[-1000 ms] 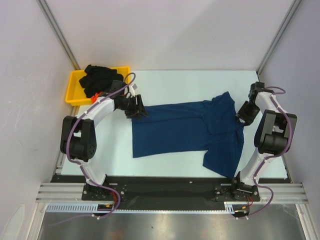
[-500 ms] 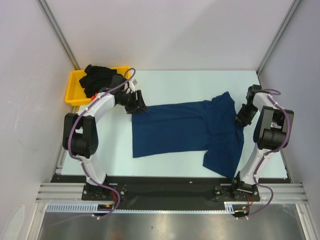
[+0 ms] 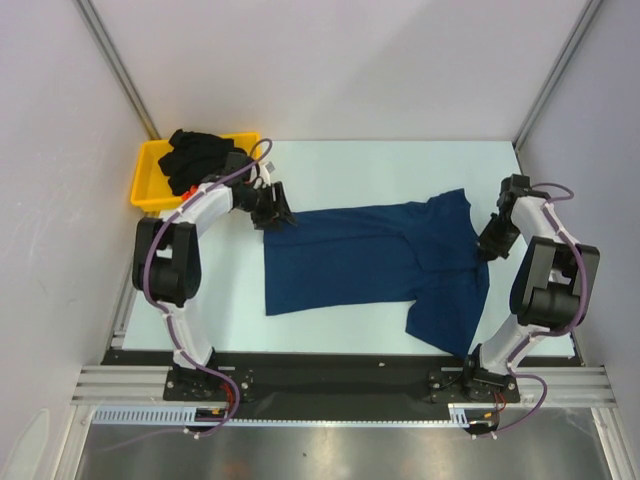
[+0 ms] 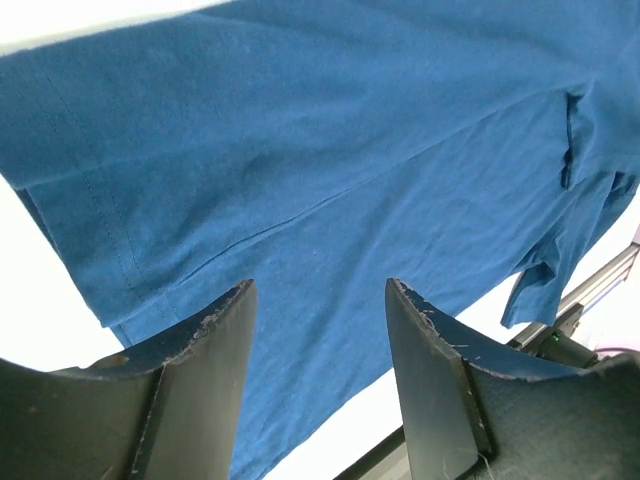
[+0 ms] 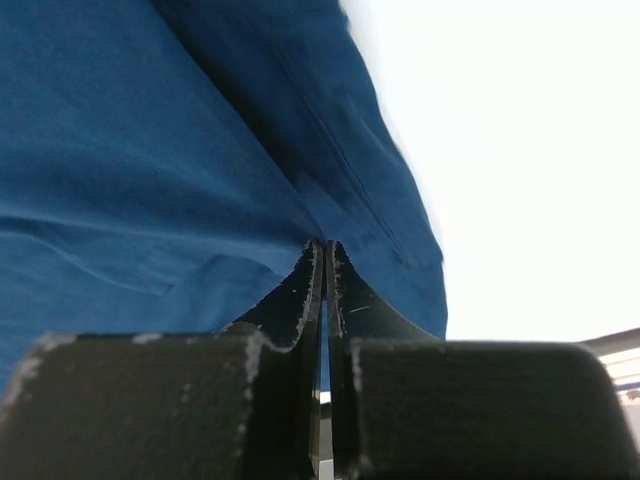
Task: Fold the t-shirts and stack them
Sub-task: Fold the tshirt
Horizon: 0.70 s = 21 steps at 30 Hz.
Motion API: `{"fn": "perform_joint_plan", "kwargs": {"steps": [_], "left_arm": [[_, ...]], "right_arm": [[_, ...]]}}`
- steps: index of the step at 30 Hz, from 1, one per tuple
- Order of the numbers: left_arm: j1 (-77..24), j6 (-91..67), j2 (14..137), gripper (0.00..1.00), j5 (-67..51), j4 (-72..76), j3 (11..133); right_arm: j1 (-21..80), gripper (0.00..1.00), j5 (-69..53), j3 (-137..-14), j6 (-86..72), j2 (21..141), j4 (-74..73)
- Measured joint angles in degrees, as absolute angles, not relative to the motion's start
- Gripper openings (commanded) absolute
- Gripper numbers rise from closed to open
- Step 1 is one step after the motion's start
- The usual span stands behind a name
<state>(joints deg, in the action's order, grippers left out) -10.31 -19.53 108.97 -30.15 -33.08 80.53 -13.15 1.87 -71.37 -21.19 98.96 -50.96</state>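
Observation:
A navy blue t-shirt [image 3: 370,255] lies spread across the table, one part folded over on its right side. My left gripper [image 3: 275,215] hovers at the shirt's far-left corner, open, with nothing between its fingers. In the left wrist view the navy t-shirt [image 4: 320,150] fills the space beyond the left gripper [image 4: 320,300]. My right gripper [image 3: 487,245] is at the shirt's right edge, shut on a pinch of cloth. Seen from the right wrist, the navy t-shirt [image 5: 150,150] puckers up into the closed tips of the right gripper [image 5: 325,250].
A yellow tray [image 3: 150,180] stands at the far-left corner of the table. A black t-shirt [image 3: 200,150] is bundled in it, with a bit of orange-red cloth [image 3: 188,190] at its near edge. Grey walls close in on both sides.
My right gripper has closed on the shirt's right edge and shifted slightly outward. The left gripper has crept a little toward the shirt's far-left corner, still open.

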Motion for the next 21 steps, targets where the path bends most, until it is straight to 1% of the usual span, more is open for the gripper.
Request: {"fn": "perform_joint_plan", "kwargs": {"steps": [3,5,7,8,10,11,14,17,21], "left_arm": [[-10.24,-19.53,109.45,0.60,-30.22,-33.10,81.58],[-10.13,-19.51,109.84,0.60,-30.22,-33.10,82.50],[-9.91,-19.51,110.10,0.60,-30.22,-33.08,83.11],[-9.76,-19.51,110.24,0.60,-30.22,-33.10,83.33],[-9.45,-19.49,110.54,0.60,-30.20,-33.17,83.70],[-9.28,-19.49,110.76,0.60,-30.17,-33.17,83.94],[-8.88,-19.51,111.61,0.60,-30.13,-33.43,84.73],[-8.80,-19.70,112.71,0.59,-29.69,-33.56,85.54],[-8.80,-21.45,113.16,0.56,-28.05,-32.99,85.60]], "right_arm": [[-13.28,0.01,1.83,-69.84,-21.41,97.71,-51.11],[-13.43,0.05,1.61,-69.76,-21.61,98.39,-50.81],[-13.54,0.19,1.17,-68.99,-22.24,98.70,-50.22],[-13.56,0.30,1.02,-68.60,-22.41,98.70,-50.13],[-13.61,0.39,1.04,-68.38,-22.65,98.72,-50.46],[-13.63,0.42,1.08,-68.71,-22.57,98.85,-50.68],[-13.65,0.56,1.21,-73.65,-22.57,100.75,-51.64],[-13.63,0.60,0.89,-79.92,-23.24,103.07,-47.64],[-13.78,0.61,-2.57,-81.54,-24.67,105.45,-34.26]]}}
